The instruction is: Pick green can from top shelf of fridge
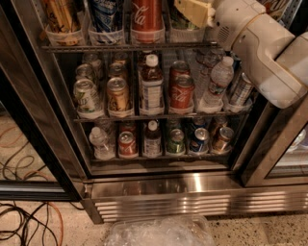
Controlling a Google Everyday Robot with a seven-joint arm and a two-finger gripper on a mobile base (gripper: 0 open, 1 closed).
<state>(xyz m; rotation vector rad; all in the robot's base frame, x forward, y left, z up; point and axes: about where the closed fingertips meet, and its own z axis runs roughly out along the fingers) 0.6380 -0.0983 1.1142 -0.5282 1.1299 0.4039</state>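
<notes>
My gripper (186, 10) reaches the fridge's (163, 190) top shelf (120, 47), covering the green can (177, 22) beside the red can (147, 17). Only a dark green sliver shows above its plastic cup (185, 34). Whether I'm gripping it, I cannot tell.

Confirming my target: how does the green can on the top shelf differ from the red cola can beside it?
The green can is dark green; the red cola can is red with white lettering. The tool, at the top shelf's right end, covers much of the green can; the red cola can, left of it, stands unobstructed. Both sit in translucent white cup holders on the top shelf.
</notes>
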